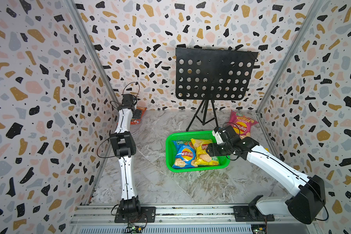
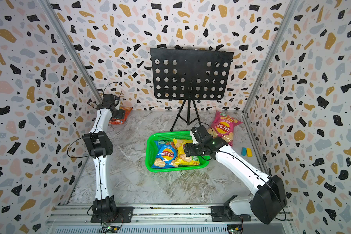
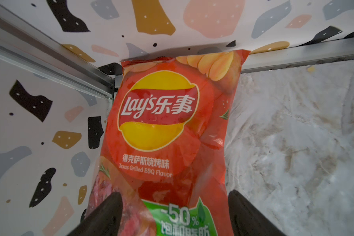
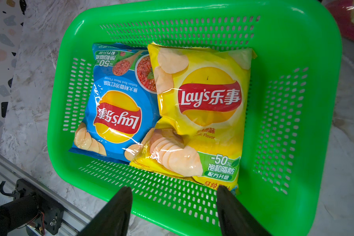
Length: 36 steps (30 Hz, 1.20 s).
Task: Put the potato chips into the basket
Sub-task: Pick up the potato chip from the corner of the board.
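Left claw [image 3: 174, 192] is straddling the red bag [image 3: 161, 114] in the far corner [image 3: 110, 87], wide open, seemingly not gripping yet; closing comes next. Right claw [image 4: 174, 187] is hovering spread and empty above the half-filled basket [image 4: 307, 30].

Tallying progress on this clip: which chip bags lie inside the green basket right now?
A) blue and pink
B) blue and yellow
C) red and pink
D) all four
B: the blue bag and yellow bag lie side by side in the basket, while the pink bag and red bag lie outside it.
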Tool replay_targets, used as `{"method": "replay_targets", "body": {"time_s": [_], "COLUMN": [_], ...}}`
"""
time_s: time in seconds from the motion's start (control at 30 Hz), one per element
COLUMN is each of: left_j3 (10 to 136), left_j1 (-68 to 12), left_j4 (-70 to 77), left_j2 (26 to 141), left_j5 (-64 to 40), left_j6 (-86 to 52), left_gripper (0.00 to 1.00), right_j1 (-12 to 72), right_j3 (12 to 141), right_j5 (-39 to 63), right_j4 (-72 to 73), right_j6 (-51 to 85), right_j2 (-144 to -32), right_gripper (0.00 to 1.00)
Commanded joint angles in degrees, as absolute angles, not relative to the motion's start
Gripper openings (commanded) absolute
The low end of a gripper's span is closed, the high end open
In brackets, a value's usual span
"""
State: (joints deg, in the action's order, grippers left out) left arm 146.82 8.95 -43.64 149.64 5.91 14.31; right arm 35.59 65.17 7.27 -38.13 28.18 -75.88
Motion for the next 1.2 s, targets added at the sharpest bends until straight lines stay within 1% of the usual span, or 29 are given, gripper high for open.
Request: {"method": "replay_targets", "body": {"time_s": [0.0, 0.07, 0.2, 0.27, 0.4, 0.6, 0.67, 0.73, 0.77, 0.9, 1.17], "left_j3": [147.6, 146.8, 146.2, 146.2, 145.5, 142.9, 142.3, 141.7, 141.3, 136.9, 118.5], "left_j1": [9.6, 9.7, 9.6, 9.7, 9.7, 9.8, 9.8, 9.9, 9.9, 10.0, 10.1], "left_j4": [-42.6, -42.9, -43.4, -43.7, -43.8, -43.1, -43.0, -43.2, -43.2, -42.2, -37.6], "left_j2": [150.5, 150.5, 151.1, 151.5, 151.5, 150.1, 149.7, 149.3, 148.9, 144.8, 128.6], "left_j5": [3.4, 2.0, 1.6, 1.7, 1.4, 0.6, 0.6, 0.6, 0.6, 0.1, -3.1], "left_j6": [13.8, 14.2, 15.5, 16.1, 16.4, 16.7, 16.7, 16.8, 16.8, 15.9, 13.7], "left_gripper": [0.79, 0.75, 0.73, 0.7, 0.51, 0.32, 0.19, 0.02, 0.0, 0.0, 0.0], "right_j1": [35.8, 35.8, 35.8, 35.8, 35.8, 35.8, 35.8, 35.8, 35.8, 35.8, 35.8], "right_j3": [66.0, 66.2, 66.7, 67.0, 67.5, 68.4, 68.3, 68.4, 68.4, 68.1, 67.6], "right_j5": [7.2, 7.0, 6.9, 6.9, 6.8, 6.8, 6.8, 6.8, 6.7, 6.6, 6.4], "right_j4": [-40.2, -40.5, -40.9, -41.1, -41.4, -41.4, -41.2, -41.2, -41.3, -41.2, -40.9], "right_j6": [28.6, 28.5, 28.6, 28.6, 28.4, 28.2, 28.2, 28.1, 28.1, 28.0, 27.9], "right_j2": [-73.5, -73.4, -72.9, -72.9, -72.5, -72.7, -72.6, -72.6, -72.5, -72.3, -71.5], "right_gripper": [0.69, 0.68, 0.68, 0.68, 0.67, 0.67, 0.67, 0.67, 0.67, 0.67, 0.67]}}
